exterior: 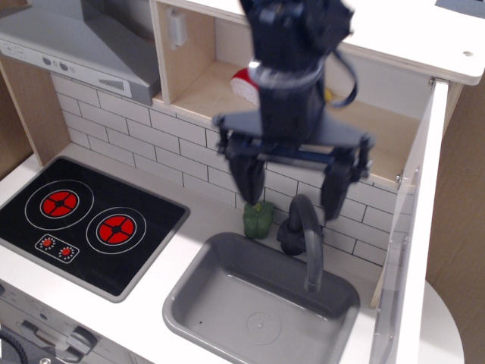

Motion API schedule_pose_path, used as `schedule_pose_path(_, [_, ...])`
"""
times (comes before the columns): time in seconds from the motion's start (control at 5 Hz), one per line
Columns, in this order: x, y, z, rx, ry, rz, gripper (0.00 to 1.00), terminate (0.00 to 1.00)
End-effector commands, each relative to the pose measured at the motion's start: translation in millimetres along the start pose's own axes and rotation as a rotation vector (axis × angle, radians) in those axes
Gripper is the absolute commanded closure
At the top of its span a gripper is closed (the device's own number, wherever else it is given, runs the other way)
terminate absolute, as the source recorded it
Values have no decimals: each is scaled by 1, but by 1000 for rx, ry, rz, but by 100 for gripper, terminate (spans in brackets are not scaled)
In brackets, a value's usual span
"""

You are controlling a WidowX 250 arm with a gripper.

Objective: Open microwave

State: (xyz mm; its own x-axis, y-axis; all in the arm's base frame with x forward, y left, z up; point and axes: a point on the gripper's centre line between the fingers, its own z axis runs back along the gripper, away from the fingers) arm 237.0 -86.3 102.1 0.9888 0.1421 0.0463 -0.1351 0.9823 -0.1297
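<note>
Across the upper middle and right of the frame, the microwave (204,76) is seen as a pale wooden box with its cavity exposed. Its white door (413,250) is swung fully out at the right edge and is viewed almost edge-on, running from the upper right down to the bottom of the frame; the keypad and window cannot be made out from this angle, and the door's lower end is cut off. Inside the cavity, a red and white object (244,82) is partly seen behind the arm, and a small patch of yellow (328,95) is glimpsed beside the arm; neither can be identified with certainty.

In front of the cavity, at upper centre, the dark gripper (290,186) hangs with its two fingers (248,178) pointing downward and spread wide apart. Nothing is held between them and nothing is touched. The arm above is cut off by the top edge and is slightly blurred.

Below the gripper, a green toy pepper (258,219) is set against the white tiled wall, just beside a dark curved tap (301,235) over a grey sink (189,299). At lower left, a black hob (83,220) with two red rings is seen, and a grey range hood (83,45) occupies the upper left.
</note>
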Motion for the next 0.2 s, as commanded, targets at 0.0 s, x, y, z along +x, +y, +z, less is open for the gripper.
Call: schedule_pose_path(0.0, [7, 8, 37, -18, -73, 45, 0, 100])
